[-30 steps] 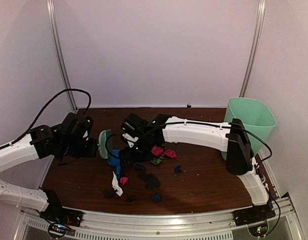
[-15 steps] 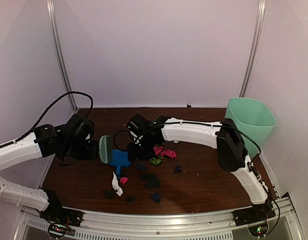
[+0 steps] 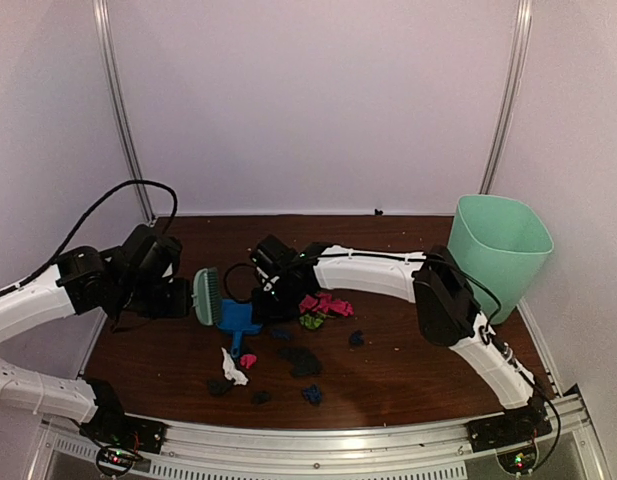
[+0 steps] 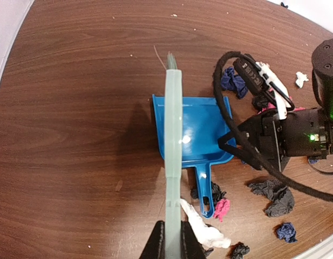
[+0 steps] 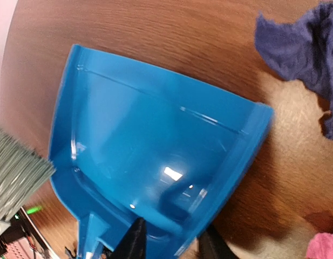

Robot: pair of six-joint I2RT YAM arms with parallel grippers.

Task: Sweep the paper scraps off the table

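The left gripper [image 4: 169, 245] has its fingers clamped on the near end of the mint-green hand brush [image 4: 172, 135], which hangs edge-on over the left half of the blue dustpan [image 4: 201, 129]. The right gripper [image 5: 174, 241] pinches the dustpan's side wall with one finger inside and one outside, apparently to steady the pan so the brush can push scraps into it. The pan is empty. In the top view its mouth faces 12 o'clock and its handle 6 o'clock.

The paper scraps [image 3: 306, 360] all lie on the table [image 3: 408, 370]. The pink and green wads [image 3: 326, 305] sit at 3 o'clock of the dustpan, just past the right gripper. Dark ones spread from 4 to 6 o'clock toward the near rail. A white wad [image 4: 205, 231] lies just beside the dustpan's handle, with the others farther out toward 3 o'clock. I judge the mouth points away from the pile, so the pan needs turning first. The mint-green bin [image 3: 500, 250] stands well apart at 3 o'clock.
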